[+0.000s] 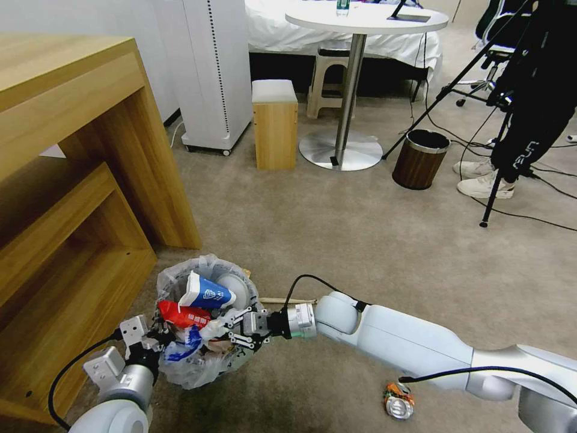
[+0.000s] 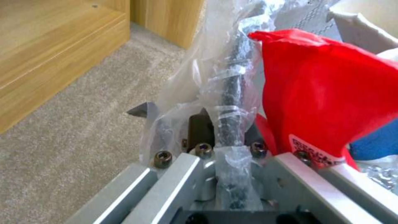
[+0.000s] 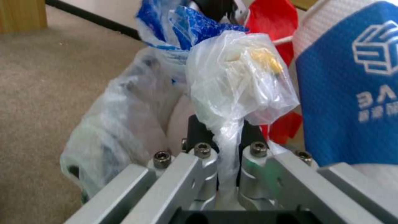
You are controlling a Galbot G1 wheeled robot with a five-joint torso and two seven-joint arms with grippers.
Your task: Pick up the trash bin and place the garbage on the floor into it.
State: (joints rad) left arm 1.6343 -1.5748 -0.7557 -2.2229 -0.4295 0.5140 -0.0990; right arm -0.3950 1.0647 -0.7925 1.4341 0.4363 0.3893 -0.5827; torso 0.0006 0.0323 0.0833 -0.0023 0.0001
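Trash bin (image 1: 201,325) sits lower left, rim pinched by left gripper (image 1: 157,343); right gripper (image 1: 231,334) clamps a clear bag (image 3: 238,81) above it: release only once centred inside

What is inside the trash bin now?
The trash bin holds a blue-white paper cup, a red wrapper and blue plastic. Anything deeper is covered.

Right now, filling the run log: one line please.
left gripper: shut on trash bin rim | right gripper: shut on clear bag | crushed can: on floor
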